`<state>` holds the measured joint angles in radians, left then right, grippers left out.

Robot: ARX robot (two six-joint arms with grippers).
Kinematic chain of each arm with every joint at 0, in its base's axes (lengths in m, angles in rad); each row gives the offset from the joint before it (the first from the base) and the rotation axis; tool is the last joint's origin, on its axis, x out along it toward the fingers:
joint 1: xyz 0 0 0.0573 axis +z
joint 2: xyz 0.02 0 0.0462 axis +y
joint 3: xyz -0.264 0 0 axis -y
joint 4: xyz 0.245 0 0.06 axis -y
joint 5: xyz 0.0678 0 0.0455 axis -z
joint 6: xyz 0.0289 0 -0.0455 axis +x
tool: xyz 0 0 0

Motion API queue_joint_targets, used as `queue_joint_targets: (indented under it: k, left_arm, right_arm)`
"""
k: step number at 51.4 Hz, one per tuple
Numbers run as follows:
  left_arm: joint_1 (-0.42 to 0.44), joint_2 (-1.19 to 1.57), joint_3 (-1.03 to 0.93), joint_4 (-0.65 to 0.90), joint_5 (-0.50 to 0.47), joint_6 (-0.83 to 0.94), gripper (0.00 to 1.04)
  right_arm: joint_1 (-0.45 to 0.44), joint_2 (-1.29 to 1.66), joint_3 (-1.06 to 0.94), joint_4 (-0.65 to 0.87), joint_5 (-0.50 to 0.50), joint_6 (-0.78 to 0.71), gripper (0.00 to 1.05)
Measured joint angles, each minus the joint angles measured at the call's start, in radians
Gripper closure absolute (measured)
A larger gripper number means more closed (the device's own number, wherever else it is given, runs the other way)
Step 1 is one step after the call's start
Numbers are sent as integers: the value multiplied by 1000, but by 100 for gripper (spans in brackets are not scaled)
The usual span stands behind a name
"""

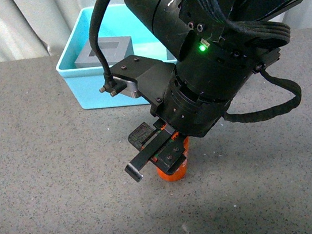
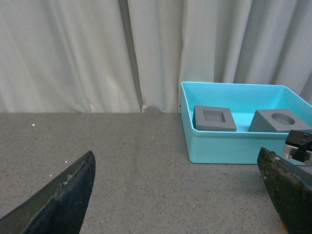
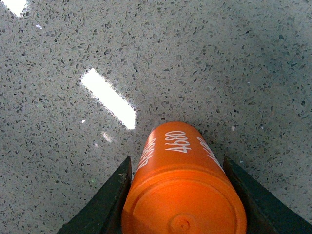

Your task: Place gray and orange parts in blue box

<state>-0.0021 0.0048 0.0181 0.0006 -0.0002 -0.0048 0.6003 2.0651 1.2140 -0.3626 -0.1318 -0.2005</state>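
Observation:
The orange cylinder (image 1: 175, 173) printed "4680" stands on the speckled grey table, and my right gripper (image 1: 161, 161) is shut on it from above. In the right wrist view both dark fingers press the sides of the cylinder (image 3: 183, 195), with the right gripper (image 3: 177, 162) centred over it. The blue box (image 1: 71, 72) lies behind, at the back of the table. Inside the box (image 2: 229, 146) lie the gray cube with a square recess (image 2: 213, 118) and the tilted gray cube with a round recess (image 2: 280, 121). My left gripper (image 2: 176, 161) hangs open over bare table, left of the box.
Pale curtains (image 2: 97, 53) close off the back of the table. My right arm's black body and cables (image 1: 223, 55) fill the upper right of the front view and hide part of the box. A ceiling light reflects off the tabletop (image 3: 108, 98).

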Motion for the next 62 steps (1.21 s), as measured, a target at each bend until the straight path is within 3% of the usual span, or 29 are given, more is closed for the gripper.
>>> queue_joint_targets:
  k: [18,29,44,62]
  left_arm:
    - [0,0,0,0,0,0,7]
    - [0,0,0,0,0,0,7]
    - [0,0,0,0,0,0,7]
    - [0,0,0,0,0,0,7]
  right_arm:
    - [-87,-150,13,3,-1,5,59]
    - [-168,-208,177,1,-2,13,59]
    - [-185,61,524,-89,-18,29,59]
    - [-173,312,808,-229,-21,33,59]
